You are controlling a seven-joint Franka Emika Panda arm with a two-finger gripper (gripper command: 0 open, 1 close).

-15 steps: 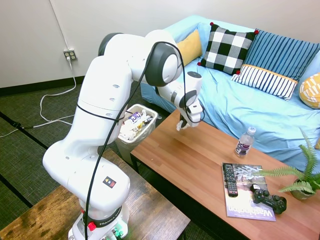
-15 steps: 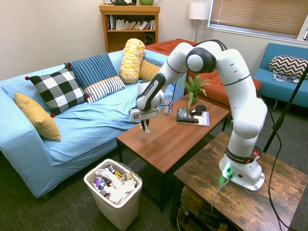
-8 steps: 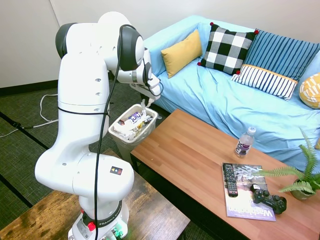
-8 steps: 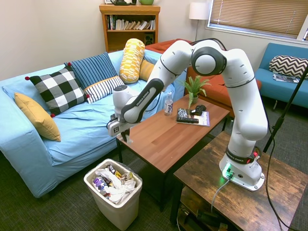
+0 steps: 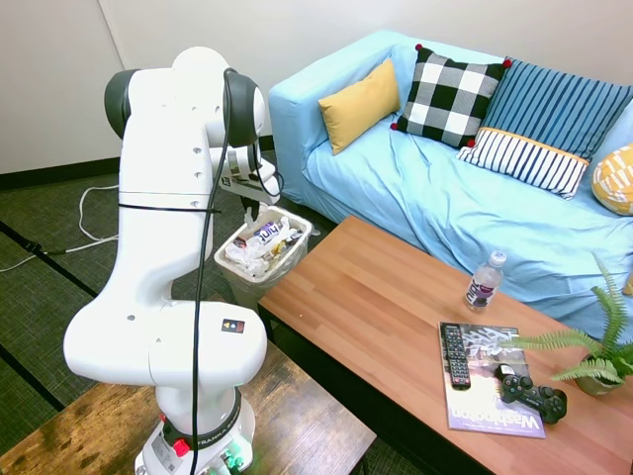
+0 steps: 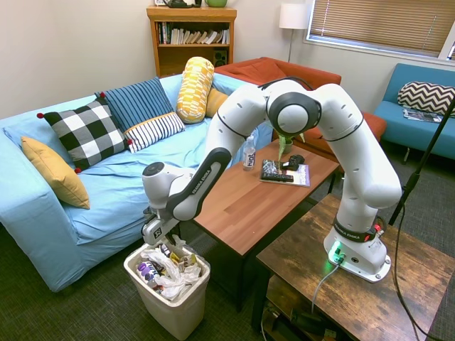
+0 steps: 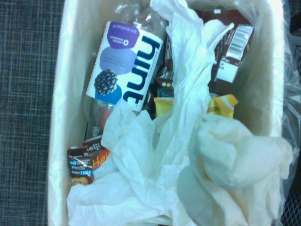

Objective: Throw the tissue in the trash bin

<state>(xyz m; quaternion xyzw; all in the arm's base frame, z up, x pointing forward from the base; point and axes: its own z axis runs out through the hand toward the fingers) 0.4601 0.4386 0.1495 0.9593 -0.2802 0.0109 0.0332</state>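
The trash bin (image 5: 249, 289) stands on the carpet between the sofa and the coffee table's end, lined with a thin bag and full of wrappers, paper and a bottle. My gripper (image 5: 247, 205) hangs straight over it, pointing down, with its fingers close together just above the bin's rim (image 6: 139, 278). From the other side my gripper (image 6: 166, 244) sits right over the rubbish. The tissue (image 7: 235, 160), a crumpled white wad, looms large and blurred in the wrist view, over the bin's (image 7: 59, 117) contents. It is small in the exterior views.
The wooden coffee table (image 5: 376, 307) lies beside the bin and carries a water bottle (image 5: 483, 281), a magazine with a remote (image 5: 475, 381), a game controller (image 5: 531, 393) and a plant. The blue sofa (image 5: 465, 208) runs behind both.
The arm has swung from over the coffee table's end across to the bin. The gripper now hangs directly above the rubbish.
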